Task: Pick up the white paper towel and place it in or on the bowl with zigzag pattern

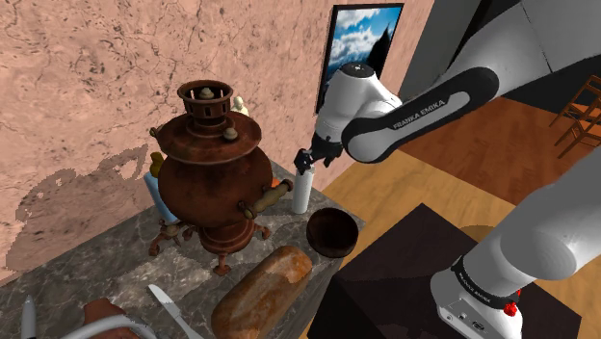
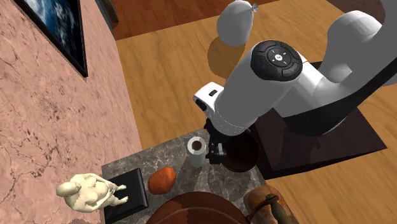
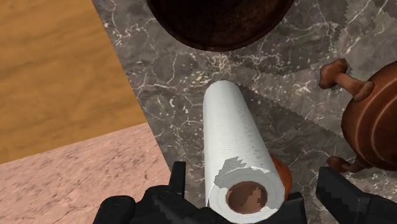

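Observation:
The white paper towel roll [image 1: 302, 190] stands upright on the marble counter near its corner, and its brown core [image 3: 248, 196] faces the wrist camera. My gripper [image 1: 306, 161] hangs open just above the roll's top. In the wrist view the roll [image 3: 235, 140] lies between my two fingers, nearer one finger [image 3: 179, 181] than the other, and neither touches it. The dark brown bowl [image 1: 332, 233] sits on the counter right beside the roll, towards the stand. In the second exterior view my arm hides part of the bowl [image 2: 243, 154], which lies next to the roll [image 2: 196, 151] and the gripper [image 2: 214, 151].
A large copper samovar [image 1: 214, 178] stands close to the roll on the shoulder view's left. A bread loaf [image 1: 262, 286] and a knife [image 1: 173, 310] lie nearer the front. An orange object [image 2: 162, 180], a black box [image 2: 127, 186] and a pale figurine [image 2: 89, 191] sit by the wall. The counter edge [image 3: 137, 95] runs near the roll.

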Controlling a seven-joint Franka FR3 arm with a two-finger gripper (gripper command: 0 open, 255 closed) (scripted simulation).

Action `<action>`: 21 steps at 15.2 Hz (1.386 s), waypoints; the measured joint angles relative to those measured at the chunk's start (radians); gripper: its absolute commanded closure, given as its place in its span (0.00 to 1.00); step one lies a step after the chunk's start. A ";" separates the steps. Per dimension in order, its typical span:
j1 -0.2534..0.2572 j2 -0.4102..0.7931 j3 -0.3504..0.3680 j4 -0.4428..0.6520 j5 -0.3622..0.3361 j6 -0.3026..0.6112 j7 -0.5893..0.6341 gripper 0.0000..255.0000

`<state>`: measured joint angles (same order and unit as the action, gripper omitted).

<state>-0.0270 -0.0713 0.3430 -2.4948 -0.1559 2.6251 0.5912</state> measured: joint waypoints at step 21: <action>-0.011 0.152 -0.012 0.028 -0.145 0.110 0.118 1.00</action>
<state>-0.0382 0.0802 0.3306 -2.4671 -0.3012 2.7351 0.7094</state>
